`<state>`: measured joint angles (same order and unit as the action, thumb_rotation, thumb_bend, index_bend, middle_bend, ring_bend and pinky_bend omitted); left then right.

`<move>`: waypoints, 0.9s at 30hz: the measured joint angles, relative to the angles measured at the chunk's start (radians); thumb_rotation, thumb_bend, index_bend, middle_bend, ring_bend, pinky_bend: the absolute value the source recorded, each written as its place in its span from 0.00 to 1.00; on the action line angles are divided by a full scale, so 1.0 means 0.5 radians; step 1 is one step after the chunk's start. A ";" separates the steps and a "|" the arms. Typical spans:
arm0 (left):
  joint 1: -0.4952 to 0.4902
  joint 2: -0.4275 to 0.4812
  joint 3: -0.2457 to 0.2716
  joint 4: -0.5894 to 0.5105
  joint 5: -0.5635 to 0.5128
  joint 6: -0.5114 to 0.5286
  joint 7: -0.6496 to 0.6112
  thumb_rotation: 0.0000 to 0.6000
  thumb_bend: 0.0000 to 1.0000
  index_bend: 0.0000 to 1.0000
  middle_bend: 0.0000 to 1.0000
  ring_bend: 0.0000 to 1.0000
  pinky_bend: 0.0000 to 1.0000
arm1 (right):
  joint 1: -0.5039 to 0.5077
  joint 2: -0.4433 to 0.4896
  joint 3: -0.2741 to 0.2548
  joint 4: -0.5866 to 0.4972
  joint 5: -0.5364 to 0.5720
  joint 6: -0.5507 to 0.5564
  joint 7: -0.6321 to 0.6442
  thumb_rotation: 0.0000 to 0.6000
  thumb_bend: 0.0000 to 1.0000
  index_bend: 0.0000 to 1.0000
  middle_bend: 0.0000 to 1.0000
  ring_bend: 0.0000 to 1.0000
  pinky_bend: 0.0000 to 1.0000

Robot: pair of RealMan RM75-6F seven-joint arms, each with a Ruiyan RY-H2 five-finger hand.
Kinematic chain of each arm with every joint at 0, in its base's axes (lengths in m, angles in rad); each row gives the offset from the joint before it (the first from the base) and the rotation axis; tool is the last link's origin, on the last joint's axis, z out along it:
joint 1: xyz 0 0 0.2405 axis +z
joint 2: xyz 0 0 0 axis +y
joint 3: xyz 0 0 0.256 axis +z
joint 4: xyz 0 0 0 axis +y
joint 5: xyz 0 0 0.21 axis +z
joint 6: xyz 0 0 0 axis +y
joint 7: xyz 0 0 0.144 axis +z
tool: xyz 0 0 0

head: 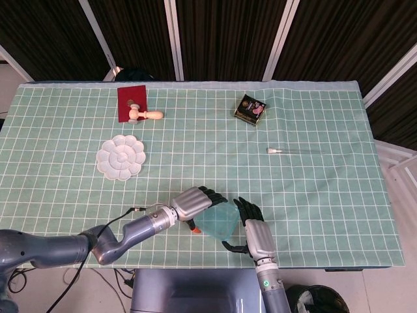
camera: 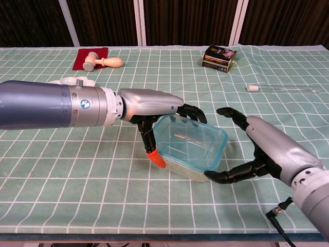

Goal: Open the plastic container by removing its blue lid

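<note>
I see the tabletop (head: pixel 306 189) under a green checked cloth, running wide in both views. My left hand (camera: pixel 151 105) lies over the left end of the plastic container (camera: pixel 191 149), fingers draped on the far rim, and its orange-tipped thumb (camera: pixel 156 159) points down beside the wall; I cannot tell whether it truly grips. My right hand (camera: pixel 267 149) is spread wide at the container's right end, its lower fingertips touching the near-right corner and its upper fingers clear above; it has hold of nothing. The container sits near the front edge, between my hands, its blue lid (camera: pixel 193 141) on top. Farther back lie a white palette (head: pixel 121 156), a red cloth (head: pixel 131 102) with a wooden mallet (head: pixel 144 115) at its edge, a dark tin (head: pixel 250 108) and a thin pipette (head: pixel 291 150).
</note>
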<state>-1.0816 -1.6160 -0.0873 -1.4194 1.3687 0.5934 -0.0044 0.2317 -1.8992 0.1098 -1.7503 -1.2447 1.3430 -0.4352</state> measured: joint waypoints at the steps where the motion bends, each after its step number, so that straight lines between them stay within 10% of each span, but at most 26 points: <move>1: -0.003 0.001 0.000 -0.001 -0.005 -0.006 0.004 1.00 0.07 0.19 0.18 0.23 0.38 | 0.000 -0.005 -0.002 0.009 -0.012 0.004 0.021 1.00 0.29 0.00 0.00 0.00 0.00; 27: -0.066 0.006 -0.032 -0.019 -0.115 -0.112 0.018 1.00 0.04 0.16 0.12 0.16 0.31 | 0.044 -0.073 -0.013 0.226 -0.257 0.044 0.210 1.00 0.29 0.00 0.00 0.00 0.00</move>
<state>-1.1146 -1.6132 -0.1034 -1.4289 1.3114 0.5376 0.0045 0.2536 -1.9358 0.1031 -1.6373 -1.3734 1.3648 -0.3302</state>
